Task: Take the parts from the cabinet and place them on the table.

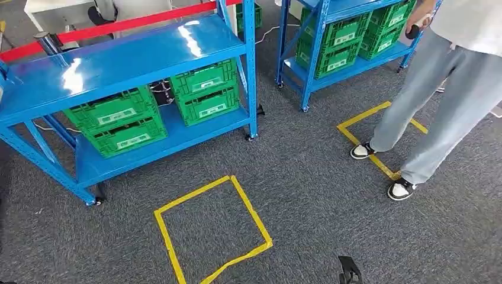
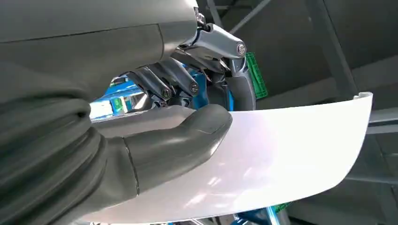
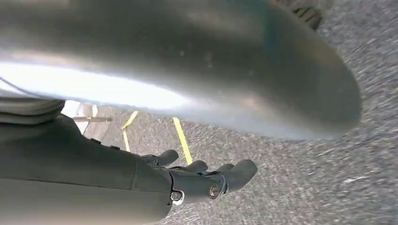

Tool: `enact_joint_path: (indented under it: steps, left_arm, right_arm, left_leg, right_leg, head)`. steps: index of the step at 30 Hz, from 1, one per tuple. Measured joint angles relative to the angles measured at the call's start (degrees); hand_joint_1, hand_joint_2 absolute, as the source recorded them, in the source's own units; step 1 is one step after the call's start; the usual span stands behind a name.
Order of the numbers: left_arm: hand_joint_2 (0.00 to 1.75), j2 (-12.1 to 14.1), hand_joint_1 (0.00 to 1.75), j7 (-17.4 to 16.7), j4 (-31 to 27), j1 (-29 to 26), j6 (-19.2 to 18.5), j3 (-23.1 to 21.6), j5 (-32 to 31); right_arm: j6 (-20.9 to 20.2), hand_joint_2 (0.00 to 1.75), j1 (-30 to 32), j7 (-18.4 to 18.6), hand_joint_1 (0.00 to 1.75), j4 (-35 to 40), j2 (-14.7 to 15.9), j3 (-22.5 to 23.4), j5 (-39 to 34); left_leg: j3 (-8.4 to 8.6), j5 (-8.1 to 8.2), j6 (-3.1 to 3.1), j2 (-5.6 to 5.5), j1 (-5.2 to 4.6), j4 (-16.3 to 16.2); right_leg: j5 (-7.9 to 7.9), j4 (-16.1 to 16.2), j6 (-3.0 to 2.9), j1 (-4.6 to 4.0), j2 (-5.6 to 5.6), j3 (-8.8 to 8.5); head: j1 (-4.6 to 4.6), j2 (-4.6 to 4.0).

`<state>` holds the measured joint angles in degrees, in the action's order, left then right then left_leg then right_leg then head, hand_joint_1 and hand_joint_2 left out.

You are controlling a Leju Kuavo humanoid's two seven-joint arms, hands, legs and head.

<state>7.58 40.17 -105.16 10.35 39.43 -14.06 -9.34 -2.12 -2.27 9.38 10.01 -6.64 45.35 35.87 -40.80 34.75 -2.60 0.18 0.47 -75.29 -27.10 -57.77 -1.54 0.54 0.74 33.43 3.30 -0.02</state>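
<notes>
Gripping a white curved part [image 2: 281, 154] between thumb and fingers, the left hand [image 2: 155, 136] has the pick done; right hand [image 3: 197, 180] hangs empty over the carpet [image 1: 308, 195], fingers loosely apart; placement looks still outstanding, blue racks [image 1: 118, 65] ahead.

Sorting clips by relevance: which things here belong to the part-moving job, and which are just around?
Job:
- white curved part, held by the left hand, thumb on top
- blue shelving with green crates
- right hand, holding nothing, fingers loosely extended

Just around:
- person standing nearby
- yellow tape square on the carpet
- red bar behind the shelving
</notes>
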Motion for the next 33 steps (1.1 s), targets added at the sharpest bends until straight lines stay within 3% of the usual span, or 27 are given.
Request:
enact_joint_path:
  steps: [1, 3, 4, 5, 6, 9, 10, 11, 12, 13, 14, 15, 16, 17, 18, 19, 20, 21, 24, 25, 26, 28, 29, 30, 31, 33]
  left_arm:
    - [1.75, 0.18, 1.75, 0.00, 0.22, -0.01, 0.00, 0.05, 0.31]
    - [1.75, 0.55, 1.75, 0.02, 0.42, 0.03, 0.00, 0.15, 0.88]
    - [1.75, 0.66, 1.75, 0.02, 0.44, 0.11, 0.07, 0.15, 1.10]
    - [1.75, 0.75, 1.75, 0.02, 0.46, 0.46, 0.18, 0.13, 1.21]
    - [1.75, 0.83, 1.75, 0.09, 0.48, 0.94, 0.24, 0.11, 1.21]
    - [1.75, 1.20, 1.75, 0.11, 0.81, 1.04, 0.37, 0.09, 1.49]
    - [1.75, 1.20, 1.75, 0.06, 1.01, 1.24, 0.37, 0.09, 1.69]
    - [1.75, 1.20, 1.75, 0.07, 1.16, 1.30, 0.35, 0.07, 1.75]
    - [1.75, 1.20, 1.75, 0.11, 1.25, 1.40, 0.35, 0.07, 1.89]
    - [1.75, 1.25, 1.75, 0.09, 1.45, 1.50, 0.28, 0.07, 2.02]
    - [1.75, 1.23, 1.75, 0.07, 1.75, 1.60, 0.15, 0.07, 2.06]
    - [1.75, 1.23, 1.75, 0.04, 2.10, 1.68, 0.09, 0.07, 2.17]
    - [1.75, 1.23, 1.75, 0.02, 2.40, 1.76, 0.07, 0.07, 2.23]
    - [1.75, 1.23, 1.75, 0.02, 2.67, 1.91, 0.04, 0.07, 2.26]
    - [1.75, 1.23, 1.75, 0.02, 2.93, 2.16, 0.04, 0.07, 2.28]
    - [1.75, 1.25, 1.75, 0.04, 3.15, 2.47, 0.04, 0.07, 2.34]
    - [1.75, 1.25, 1.75, 0.04, 3.24, 2.78, 0.04, 0.07, 2.41]
    - [1.75, 1.38, 1.75, 0.11, 3.37, 3.16, 0.04, 0.07, 2.58]
    - [1.75, 1.58, 1.75, 0.11, 3.98, 3.58, -0.09, 0.02, 2.89]
    - [1.75, 1.75, 1.75, 0.11, 4.20, 3.58, -0.15, 0.05, 3.02]
    - [1.75, 1.86, 1.75, 0.09, 4.35, 3.60, -0.17, 0.05, 3.17]
    - [1.75, 2.08, 1.75, 0.04, 4.68, 3.65, -0.39, 0.07, 3.22]
    - [1.75, 2.10, 1.75, 0.04, 4.90, 3.62, -0.48, 0.05, 3.26]
    - [1.75, 2.12, 1.75, 0.02, 5.10, 3.62, -0.52, 0.07, 3.35]
    - [1.75, 2.19, 1.75, 0.04, 5.29, 3.62, -0.68, 0.07, 3.48]
    - [1.75, 2.28, 1.75, 0.04, 5.53, 3.64, -0.94, 0.07, 3.83]
  right_arm:
    - [0.02, 0.00, -0.01, -0.20, 0.00, 0.00, 0.00, 0.04, 0.00]
    - [0.02, 0.00, -0.02, -0.31, 0.00, 0.00, 0.00, 0.18, -0.02]
    - [0.02, 0.00, -0.05, -0.31, 0.00, 0.00, 0.00, 0.28, -0.02]
    - [0.02, 0.00, 0.00, -0.31, 0.00, 0.00, 0.00, 0.37, -0.02]
    - [0.00, 0.00, 0.01, -0.35, 0.00, 0.00, 0.00, 0.46, 0.00]
    - [0.00, 0.00, 0.08, -0.31, 0.00, 0.00, 0.00, 0.72, -0.02]
    - [-0.04, 0.00, 0.20, -0.28, 0.00, -0.02, 0.00, 0.81, -0.02]
    - [-0.09, 0.00, 0.26, -0.26, 0.00, -0.02, -0.09, 0.83, -0.02]
    - [-0.09, 0.00, 0.31, -0.26, 0.00, -0.02, -0.15, 0.85, -0.02]
    - [-0.07, 0.00, 0.29, -0.29, 0.00, 0.00, -0.15, 0.90, -0.02]
    - [-0.07, 0.00, 0.25, -0.28, 0.00, 0.00, -0.13, 0.92, -0.02]
    - [-0.07, 0.00, 0.22, -0.29, 0.00, 0.00, -0.13, 0.94, -0.02]
    - [-0.09, 0.00, 0.22, -0.28, 0.00, 0.00, -0.13, 0.94, -0.02]
    - [-0.20, 0.00, 0.24, -0.28, 0.00, 0.00, -0.15, 0.94, -0.02]
    - [-0.26, 0.00, 0.24, -0.29, 0.00, 0.00, -0.13, 0.94, -0.02]
    - [-0.26, 0.00, 0.17, -0.29, 0.00, 0.00, -0.13, 0.94, 0.00]
    - [-0.26, 0.00, 0.02, -0.29, 0.00, 0.00, -0.13, 0.94, 0.00]
    - [-0.31, 0.00, -0.04, -0.33, 0.00, 0.00, -0.13, 0.94, 0.02]
    - [-0.59, 0.00, 0.18, -0.26, 0.00, 0.00, -0.15, 0.94, 0.09]
    - [-0.63, 0.00, 0.24, -0.28, 0.00, 0.00, -0.22, 0.96, 0.13]
    - [-0.66, 0.00, 0.19, -0.28, 0.00, 0.00, -0.22, 0.96, 0.13]
    - [-0.61, 0.00, 0.11, -0.30, 0.00, 0.00, -0.22, 0.96, 0.13]
    - [-0.61, 0.00, 0.13, -0.29, 0.00, 0.00, -0.22, 0.96, 0.13]
    - [-0.61, 0.00, 0.17, -0.31, 0.00, 0.00, -0.22, 0.96, 0.15]
    - [-0.61, 0.00, 0.20, -0.33, 0.00, 0.00, -0.22, 0.96, 0.15]
    - [-0.61, 0.00, 0.20, -0.41, 0.00, 0.00, -0.22, 0.96, 0.18]
  left_leg:
    - [1.11, -1.82, -0.12, 0.00, 0.14, -0.08]
    - [6.21, -5.69, -0.06, 0.00, 0.27, 5.15]
    - [10.19, -5.79, 0.12, -0.02, 0.27, 10.04]
    - [14.64, -3.25, 0.43, -0.11, 0.08, 15.69]
    - [16.42, -1.74, 1.02, -0.22, -0.23, 19.54]
    - [14.68, -3.06, 2.68, -0.11, -0.80, 19.39]
    - [14.06, -3.97, 3.31, 0.33, -0.41, 19.64]
    - [13.33, -4.66, 3.82, 0.36, -0.52, 19.63]
    - [12.28, -5.41, 4.31, 0.42, -0.60, 19.59]
    - [11.43, -6.11, 4.35, 0.43, -0.69, 19.53]
    - [10.47, -6.84, 4.41, 0.46, -0.81, 19.45]
    - [9.64, -7.59, 4.40, 0.51, -0.84, 19.27]
    - [8.39, -8.30, 4.29, 0.52, -0.85, 18.96]
    - [7.17, -8.94, 4.12, 0.52, -0.81, 18.53]
    - [5.94, -9.41, 3.89, 0.52, -0.75, 17.94]
    - [4.90, -9.79, 3.61, 0.51, -0.71, 17.24]
    - [4.07, -10.04, 3.26, 0.51, -0.86, 16.67]
    - [3.55, -10.29, 2.92, 0.56, -0.98, 16.12]
    - [3.30, -11.99, 1.89, 0.66, -1.03, 16.54]
    - [2.90, -11.62, 1.53, 0.53, -0.82, 16.30]
    - [2.25, -9.16, 1.07, 0.35, -0.75, 15.14]
    - [0.59, -2.38, 0.42, 0.21, -0.50, 8.12]
    - [-0.25, -0.01, 0.25, 0.21, -0.42, 3.76]
    - [-0.59, 0.77, 0.18, 0.20, -0.40, 0.31]
    - [-0.05, -0.25, 0.24, 0.18, -0.40, -0.60]
    - [3.97, -4.15, 0.83, 0.11, -0.44, 3.65]
  right_leg:
    - [0.76, -0.09, 0.14, 0.01, 0.01, 1.05]
    - [2.17, -0.29, 0.49, 0.08, 0.04, 2.86]
    - [2.91, -0.42, 0.75, 0.10, 0.00, 3.64]
    - [3.43, -0.54, 1.13, -0.05, -0.05, 4.04]
    - [4.04, -0.56, 1.48, -0.06, 0.03, 4.26]
    - [6.16, 0.26, 2.79, 0.23, 0.04, 4.60]
    - [5.49, -0.28, 2.99, 0.69, -0.10, 5.04]
    - [2.45, -1.76, 3.21, 0.58, -0.29, 5.72]
    - [-2.18, -5.75, 3.39, 0.58, -0.32, 6.76]
    - [-5.57, -9.98, 3.55, 0.56, -0.34, 7.67]
    - [-7.71, -14.08, 3.67, 0.53, -0.37, 8.37]
    - [-7.91, -17.07, 3.69, 0.49, -0.39, 8.54]
    - [-6.20, -18.13, 3.68, 0.46, -0.41, 7.81]
    - [-3.61, -16.94, 3.68, 0.48, -0.40, 6.04]
    - [-1.74, -13.71, 3.66, 0.50, -0.39, 3.19]
    - [-1.51, -8.92, 3.65, 0.54, -0.39, -0.57]
    - [-3.91, -4.01, 3.52, 0.47, -0.42, -4.21]
    - [-5.55, -0.50, 2.81, 0.17, -0.57, -5.90]
    - [-4.87, -0.48, 1.37, 0.03, -0.54, -4.79]
    - [-4.18, -0.28, 0.73, 0.36, -0.19, -3.97]
    - [-3.61, -0.29, 0.28, 0.34, -0.15, -3.62]
    - [-2.45, -0.31, -0.19, 0.30, -0.12, -2.27]
    - [-1.86, -0.35, -0.22, 0.22, -0.11, -1.53]
    - [-1.21, -0.41, -0.19, 0.15, -0.08, -0.66]
    - [-0.63, -0.43, -0.14, 0.09, -0.05, 0.14]
    - [0.51, -0.47, -0.05, -0.12, -0.05, 1.57]
  head:
    - [0.06, 0.02]
    - [0.04, 0.00]
    - [0.02, 0.00]
    - [0.02, 0.00]
    - [0.24, 0.00]
    - [0.20, 0.00]
    - [-0.04, 0.00]
    - [0.20, 0.00]
    - [0.31, 0.00]
    - [0.33, 0.00]
    - [0.33, 0.02]
    - [0.31, 0.00]
    - [0.35, 0.00]
    - [0.37, 0.02]
    - [0.35, 0.00]
    - [0.39, 0.00]
    - [0.50, 0.00]
    - [0.50, 0.00]
    - [0.55, 0.02]
    - [0.55, 0.00]
    - [0.46, 0.00]
    - [0.35, 0.00]
    - [0.30, 0.02]
    - [0.35, 0.00]
    - [0.33, 0.02]
    - [0.35, 0.00]
